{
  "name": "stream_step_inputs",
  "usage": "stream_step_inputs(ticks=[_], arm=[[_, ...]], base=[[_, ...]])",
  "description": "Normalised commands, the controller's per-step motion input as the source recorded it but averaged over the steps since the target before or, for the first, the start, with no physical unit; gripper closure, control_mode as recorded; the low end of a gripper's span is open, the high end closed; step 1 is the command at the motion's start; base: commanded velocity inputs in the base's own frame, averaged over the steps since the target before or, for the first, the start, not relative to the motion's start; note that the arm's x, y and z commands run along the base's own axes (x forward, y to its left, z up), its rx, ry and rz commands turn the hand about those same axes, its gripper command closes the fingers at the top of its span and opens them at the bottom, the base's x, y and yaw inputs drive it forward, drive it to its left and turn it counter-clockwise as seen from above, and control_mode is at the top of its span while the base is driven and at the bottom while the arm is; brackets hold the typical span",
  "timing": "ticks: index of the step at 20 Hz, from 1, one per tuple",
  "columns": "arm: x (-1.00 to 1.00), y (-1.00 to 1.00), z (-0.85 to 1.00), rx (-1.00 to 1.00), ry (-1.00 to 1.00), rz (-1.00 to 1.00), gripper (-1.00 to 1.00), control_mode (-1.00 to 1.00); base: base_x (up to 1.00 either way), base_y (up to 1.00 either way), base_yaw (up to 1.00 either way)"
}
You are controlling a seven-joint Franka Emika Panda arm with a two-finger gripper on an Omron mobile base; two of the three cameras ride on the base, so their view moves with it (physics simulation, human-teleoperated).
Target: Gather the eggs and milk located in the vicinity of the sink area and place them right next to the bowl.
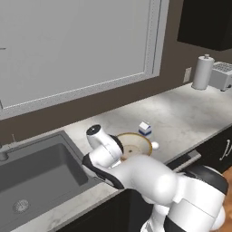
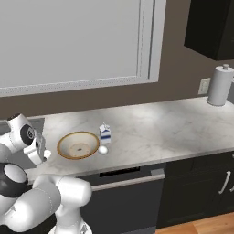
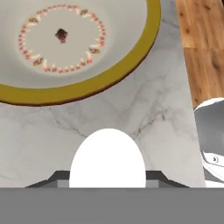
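Marble counter (image 3: 144, 109): tool (image 3: 107, 181) grips egg (image 3: 107, 159) beside bowl (image 3: 131, 65).

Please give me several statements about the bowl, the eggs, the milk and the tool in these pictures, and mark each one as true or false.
1. The tool is shut on an egg. True.
2. The milk carton lies on its side inside the sink. False: it stands upright on the counter, beside the bowl.
3. A second egg rests on the counter close to the bowl's rim. True.
4. The bowl holds an egg. False: nothing lies in it; a small dark spot and a ring of marks decorate its bottom.
5. The roll of paper towels stands next to the bowl. False: it stands far along the counter, by the wall.
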Motion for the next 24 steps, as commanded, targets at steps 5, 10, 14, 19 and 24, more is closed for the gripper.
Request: stream_step_inputs(ticks=[5, 10, 14, 19, 24], arm=[[0.01, 0.00, -0.21, 0.00, 0.00, 0.00, 1.00, -1.00], [0.16, -0.03, -0.06, 0.00, 0.01, 0.00, 1.00, -1.00], [0.24, 0.00, 0.00, 0.00, 0.03, 0.01, 1.00, -1.00], [0.17, 0.00, 0.00, 0.00, 0.03, 0.00, 1.00, -1.00], [0.11, 0.00, -0.01, 0.00, 0.02, 0.00, 1.00, -1.00]], base=[[0.00, 0.00, 0.00], [0.00, 0.00, 0.00], [0.00, 0.00, 0.00], [0.00, 0.00, 0.00], [0.00, 0.00, 0.00]])
